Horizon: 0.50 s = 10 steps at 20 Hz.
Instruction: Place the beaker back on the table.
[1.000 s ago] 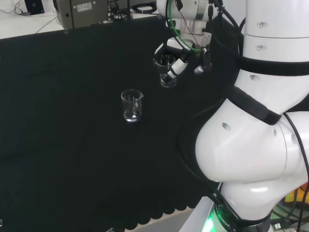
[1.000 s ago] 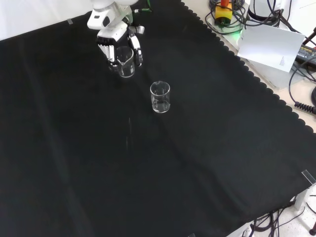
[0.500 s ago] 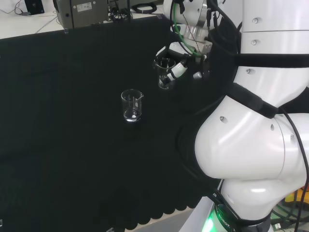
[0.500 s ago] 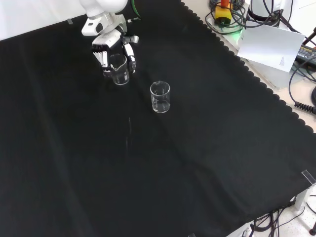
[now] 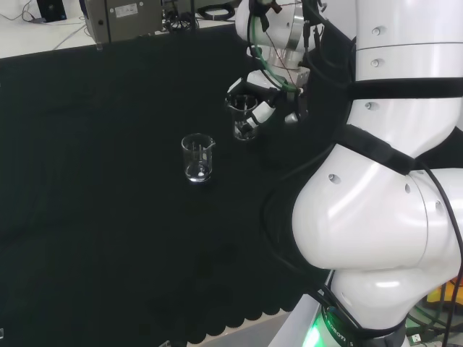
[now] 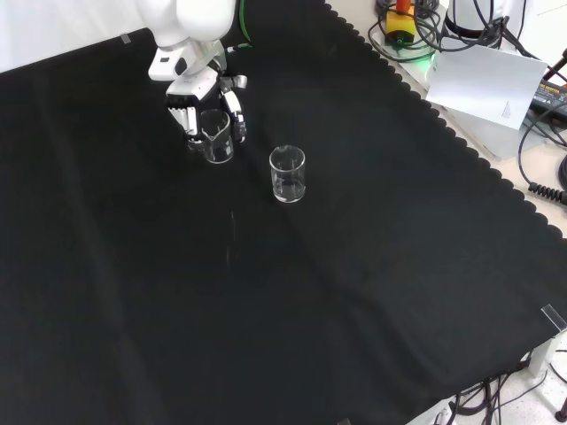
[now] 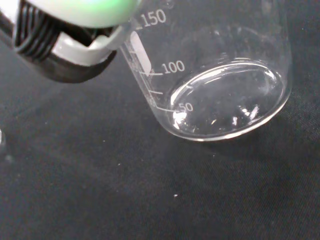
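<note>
A clear glass beaker (image 5: 244,117) (image 6: 216,138) sits inside the curled fingers of my black and white hand (image 5: 266,107) (image 6: 190,111), upright and low over the black cloth. In the wrist view its round base (image 7: 227,102) hangs just above the cloth, and one finger (image 7: 75,55) lies against its marked side. A second clear beaker (image 5: 197,158) (image 6: 287,173) stands upright and alone on the cloth, to the left of the held one in the head view and to its right in the front view.
The arm's big white links (image 5: 391,188) take up the right of the head view. A grey box (image 5: 123,18) and cables lie beyond the cloth's far edge. In the front view a white sheet (image 6: 483,84) and cables lie off the cloth's right edge.
The hand has carried the held beaker lower and toward the left in both fixed views, closer to the cloth. The standing beaker has not moved.
</note>
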Each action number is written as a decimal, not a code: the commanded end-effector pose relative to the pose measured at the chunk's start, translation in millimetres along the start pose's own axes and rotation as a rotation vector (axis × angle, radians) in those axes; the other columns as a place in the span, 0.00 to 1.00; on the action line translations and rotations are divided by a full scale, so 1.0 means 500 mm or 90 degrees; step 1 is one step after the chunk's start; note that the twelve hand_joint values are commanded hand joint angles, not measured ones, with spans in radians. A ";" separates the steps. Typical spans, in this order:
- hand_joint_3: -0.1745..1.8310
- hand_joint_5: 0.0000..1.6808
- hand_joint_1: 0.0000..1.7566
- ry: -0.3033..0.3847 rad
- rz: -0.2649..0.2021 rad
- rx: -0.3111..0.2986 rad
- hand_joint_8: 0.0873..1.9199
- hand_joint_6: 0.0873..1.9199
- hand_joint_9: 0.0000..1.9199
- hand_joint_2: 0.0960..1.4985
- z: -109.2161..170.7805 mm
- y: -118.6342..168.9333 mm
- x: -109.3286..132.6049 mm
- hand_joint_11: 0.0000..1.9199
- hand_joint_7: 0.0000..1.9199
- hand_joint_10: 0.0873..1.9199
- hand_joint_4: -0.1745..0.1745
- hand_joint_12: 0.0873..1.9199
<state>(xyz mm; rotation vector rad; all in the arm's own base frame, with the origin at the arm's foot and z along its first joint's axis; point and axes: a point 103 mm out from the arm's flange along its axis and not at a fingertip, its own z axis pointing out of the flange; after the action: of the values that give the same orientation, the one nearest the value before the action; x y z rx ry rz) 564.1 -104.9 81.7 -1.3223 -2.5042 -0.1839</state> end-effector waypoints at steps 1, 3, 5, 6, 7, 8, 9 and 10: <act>0.35 0.74 0.64 0.004 -0.005 -0.011 0.24 0.33 0.96 0.46 0.008 0.008 -0.004 0.87 0.83 0.00 0.94 0.20; 0.34 0.73 0.64 0.032 0.015 -0.030 0.24 0.33 0.95 0.47 0.009 0.001 -0.016 0.87 0.82 0.00 0.89 0.20; 0.32 0.72 0.64 0.036 0.011 -0.028 0.23 0.34 0.94 0.49 0.011 -0.001 -0.021 0.86 0.81 0.00 0.83 0.20; 0.30 0.71 0.64 0.037 0.009 -0.022 0.23 0.35 0.93 0.51 0.012 -0.002 -0.023 0.86 0.80 0.00 0.79 0.20; 0.28 0.69 0.63 0.030 0.007 -0.013 0.24 0.37 0.91 0.53 0.013 -0.002 -0.022 0.86 0.79 0.00 0.76 0.20; 0.25 0.68 0.63 0.025 0.005 -0.002 0.24 0.39 0.89 0.56 0.013 -0.002 -0.020 0.85 0.76 0.00 0.76 0.21; 0.21 0.66 0.62 0.028 0.004 0.012 0.26 0.40 0.87 0.59 0.014 -0.001 -0.019 0.84 0.73 0.00 0.79 0.22; 0.18 0.65 0.62 0.024 0.002 0.024 0.28 0.41 0.86 0.62 0.014 -0.001 -0.017 0.82 0.71 0.00 0.82 0.23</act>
<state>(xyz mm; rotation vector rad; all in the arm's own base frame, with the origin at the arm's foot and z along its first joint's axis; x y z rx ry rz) 568.2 -115.0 73.0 -1.3381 -2.4622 -0.2391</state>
